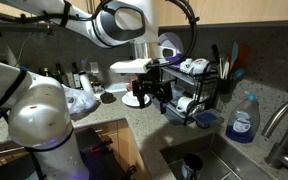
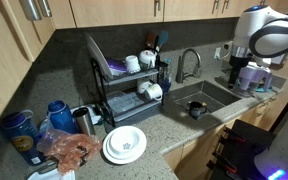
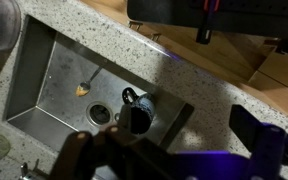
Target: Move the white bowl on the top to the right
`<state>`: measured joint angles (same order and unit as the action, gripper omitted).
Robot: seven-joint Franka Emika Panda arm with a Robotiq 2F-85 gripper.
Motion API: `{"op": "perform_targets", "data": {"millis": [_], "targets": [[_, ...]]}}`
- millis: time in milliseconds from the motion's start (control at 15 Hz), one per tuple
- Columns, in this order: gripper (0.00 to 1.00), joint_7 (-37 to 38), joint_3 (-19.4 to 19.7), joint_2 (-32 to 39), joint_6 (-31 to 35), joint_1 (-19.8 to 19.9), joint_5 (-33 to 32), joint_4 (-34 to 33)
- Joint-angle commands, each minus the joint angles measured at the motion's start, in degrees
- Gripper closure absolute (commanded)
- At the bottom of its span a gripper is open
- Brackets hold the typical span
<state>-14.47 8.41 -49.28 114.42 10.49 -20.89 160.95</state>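
The white bowl sits on the top tier of the black dish rack, next to a white mug. It also shows on the rack's top in an exterior view. My gripper hangs open and empty, well away from the rack. In the wrist view my gripper is over the speckled counter beside the steel sink; the bowl is out of that view. In an exterior view the gripper is at the far right, beyond the sink.
More white dishes lie on the rack's lower tier and a blue-rimmed plate stands upright in it. A dark mug lies in the sink. Stacked white plates sit on the counter. A faucet and blue soap bottle stand near the sink.
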Motion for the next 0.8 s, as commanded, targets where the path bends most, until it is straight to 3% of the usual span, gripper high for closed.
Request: {"op": "perform_targets", "data": {"millis": [0, 400, 733], "targets": [[0.00, -0.3, -0.5, -0.5, 0.1, -3.2, 1.2, -0.3], [0.00, -0.4, -4.1, 0.6, 3.9, -12.9, 5.2, -1.2], [0.00, 0.5, -6.8, 2.6, 11.9, -19.1, 10.0, -1.1]]}}
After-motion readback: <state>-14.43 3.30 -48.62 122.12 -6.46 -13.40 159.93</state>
